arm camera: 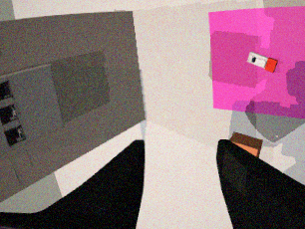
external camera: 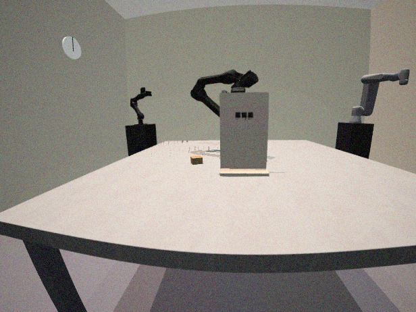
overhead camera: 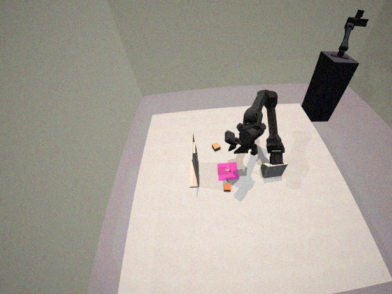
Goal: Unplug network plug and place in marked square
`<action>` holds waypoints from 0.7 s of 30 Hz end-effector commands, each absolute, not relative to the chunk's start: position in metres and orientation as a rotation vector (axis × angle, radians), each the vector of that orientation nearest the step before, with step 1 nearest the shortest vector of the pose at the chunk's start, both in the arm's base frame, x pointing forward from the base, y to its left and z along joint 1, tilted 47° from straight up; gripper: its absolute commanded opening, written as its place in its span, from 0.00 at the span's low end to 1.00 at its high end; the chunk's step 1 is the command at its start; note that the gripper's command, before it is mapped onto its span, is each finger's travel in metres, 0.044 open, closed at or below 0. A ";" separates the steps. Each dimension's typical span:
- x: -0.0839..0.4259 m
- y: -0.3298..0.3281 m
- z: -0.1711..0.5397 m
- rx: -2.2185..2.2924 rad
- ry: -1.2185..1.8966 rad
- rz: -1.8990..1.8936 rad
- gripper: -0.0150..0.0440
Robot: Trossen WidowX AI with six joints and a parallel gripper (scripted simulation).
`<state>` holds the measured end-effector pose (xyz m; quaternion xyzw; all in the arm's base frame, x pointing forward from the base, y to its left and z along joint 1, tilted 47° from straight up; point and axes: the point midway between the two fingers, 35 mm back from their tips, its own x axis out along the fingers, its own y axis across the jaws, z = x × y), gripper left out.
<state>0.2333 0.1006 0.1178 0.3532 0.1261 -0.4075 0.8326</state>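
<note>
The plug (overhead camera: pixel 228 170) (arm camera: pixel 260 61), white with a red end, lies on the magenta marked square (overhead camera: pixel 221 177) (arm camera: pixel 222 97), inside its edges. The upright panel (overhead camera: pixel 195 165) (external camera: pixel 244 145) (arm camera: pixel 122 45) stands beside the square. Its row of three dark socket openings (external camera: pixel 244 115) (arm camera: pixel 8 114) shows no plug sticking out. My gripper (overhead camera: pixel 243 151) (arm camera: pixel 180 149) is open, its fingers partly apart with nothing between them. It hangs high above the table, clear of plug and panel. It shows above the panel's top edge in the exterior view. The plug's tab is too small to make out.
An orange block (overhead camera: pixel 227 187) (arm camera: pixel 249 145) lies close beside the square, partly behind the right finger in the wrist view. Another orange block (overhead camera: pixel 216 146) (external camera: pixel 196 160) lies on the other side, between the panel and my arm. Other arms stand on black pedestals beyond the table.
</note>
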 end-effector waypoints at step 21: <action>0.228 0.118 0.138 0.752 0.256 -0.860 1.00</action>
